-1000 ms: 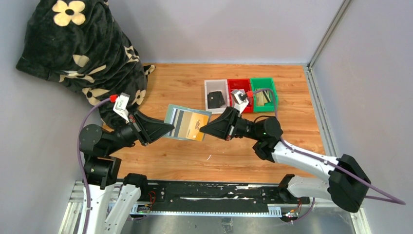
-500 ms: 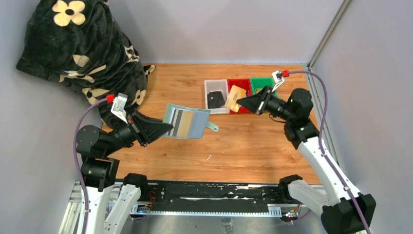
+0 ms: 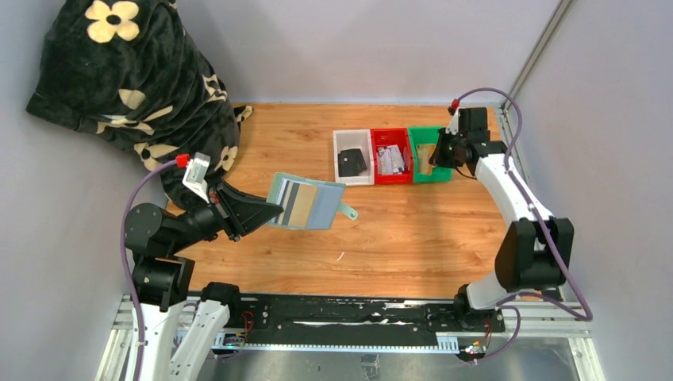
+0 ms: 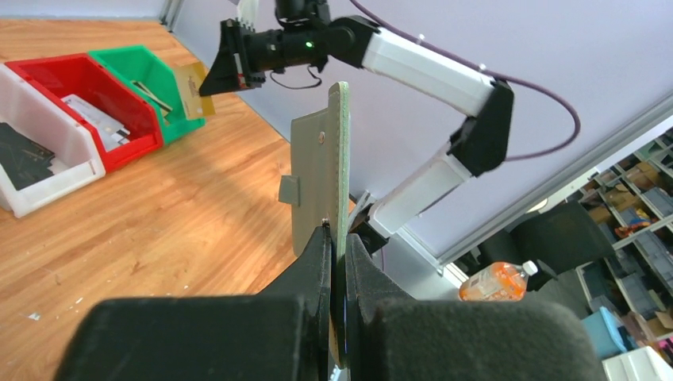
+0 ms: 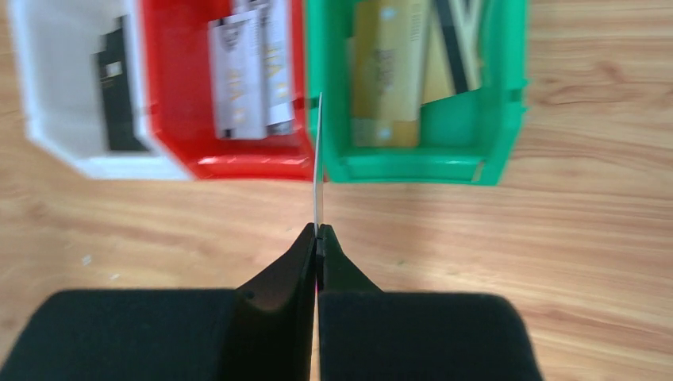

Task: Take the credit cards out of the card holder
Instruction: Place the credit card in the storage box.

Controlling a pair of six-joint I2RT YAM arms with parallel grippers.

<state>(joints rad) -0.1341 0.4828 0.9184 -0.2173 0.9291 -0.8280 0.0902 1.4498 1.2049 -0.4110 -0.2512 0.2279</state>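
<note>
The left claw pinches one edge of the open sage-green card holder, holding it above the wooden surface. A tan card and a dark-striped card show in its pockets. The right claw is closed on a gold card — edge-on to its own camera — close by the green bin, where other cards lie.

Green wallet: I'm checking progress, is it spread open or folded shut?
Spread open: the green wallet is held flat by the left gripper, pockets up, a tan card showing.
</note>
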